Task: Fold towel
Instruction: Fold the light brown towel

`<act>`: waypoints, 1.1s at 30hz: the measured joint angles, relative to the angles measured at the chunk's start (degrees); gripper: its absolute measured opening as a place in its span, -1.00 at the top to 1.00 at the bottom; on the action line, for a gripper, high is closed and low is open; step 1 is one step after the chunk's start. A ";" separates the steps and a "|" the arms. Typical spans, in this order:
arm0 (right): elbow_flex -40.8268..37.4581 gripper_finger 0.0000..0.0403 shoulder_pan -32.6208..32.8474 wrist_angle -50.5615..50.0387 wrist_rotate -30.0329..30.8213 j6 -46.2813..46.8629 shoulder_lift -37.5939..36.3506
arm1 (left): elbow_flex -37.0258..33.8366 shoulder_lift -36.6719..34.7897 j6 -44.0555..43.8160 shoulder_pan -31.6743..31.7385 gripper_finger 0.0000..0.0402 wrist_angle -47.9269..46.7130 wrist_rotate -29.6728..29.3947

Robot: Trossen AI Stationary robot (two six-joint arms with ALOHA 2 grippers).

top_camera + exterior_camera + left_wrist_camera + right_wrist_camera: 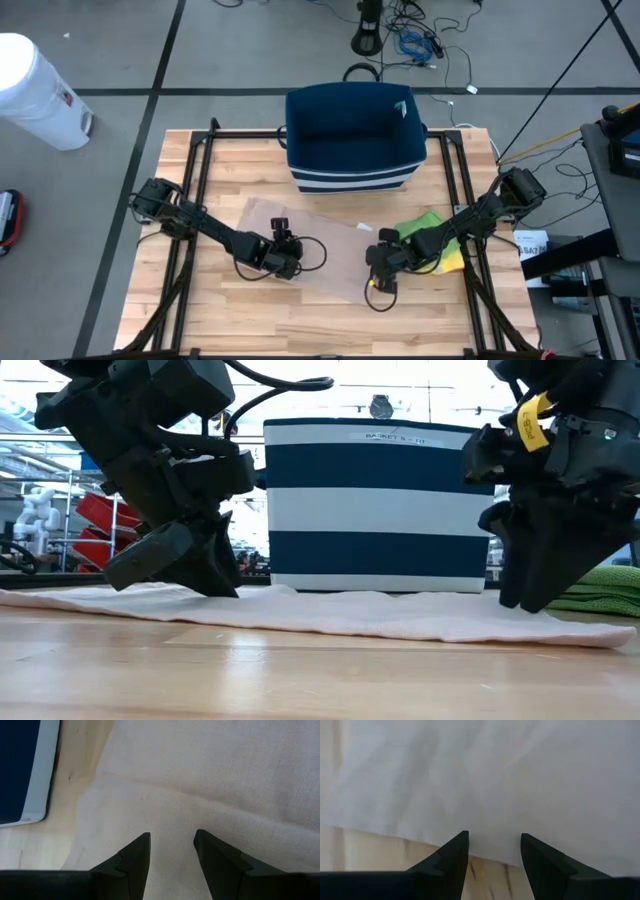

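A pale pinkish towel lies spread flat on the wooden table, in front of the basket. My left gripper stands open over the towel's near left part, fingers slanting down. My right gripper stands open at the towel's near right edge, with bare wood showing just past its fingertips. In the low view both grippers reach down to the cloth. My left gripper has its open fingertips right at the towel's surface; whether they touch it, I cannot tell. My right gripper has its open fingertips at the towel's near edge, slanting down from above; whether they touch it, I cannot tell.
A navy basket with white stripes stands at the table's far middle, just behind the towel. Green and yellow cloths lie folded at the right, under my right arm. Black frame rails run along both sides of the table.
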 joint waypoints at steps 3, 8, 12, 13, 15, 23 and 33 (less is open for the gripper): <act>-1.97 0.17 0.00 5.50 -0.58 0.18 0.00 | 0.00 0.01 0.04 0.00 0.14 0.08 -0.03; -3.82 0.18 -0.01 7.10 0.02 0.90 -0.15 | 0.04 0.01 0.12 0.00 0.14 0.82 -0.02; -4.42 0.33 0.13 7.18 0.89 0.67 -0.22 | 0.04 0.01 0.12 0.00 0.14 0.82 -0.04; -4.42 0.40 0.13 7.23 0.90 0.28 -0.22 | 0.04 0.01 0.12 0.00 0.14 0.82 -0.04; -4.42 0.58 0.13 7.36 0.86 -0.71 -0.20 | 0.04 0.01 0.12 0.00 0.14 0.88 -0.04; -2.90 0.96 0.13 5.62 -0.51 -5.15 -0.03 | 0.04 0.01 0.05 0.00 0.14 0.97 -0.06; 6.28 0.98 -0.31 -6.42 -1.33 -12.84 0.11 | 0.02 0.01 -0.02 0.00 0.14 1.24 -0.08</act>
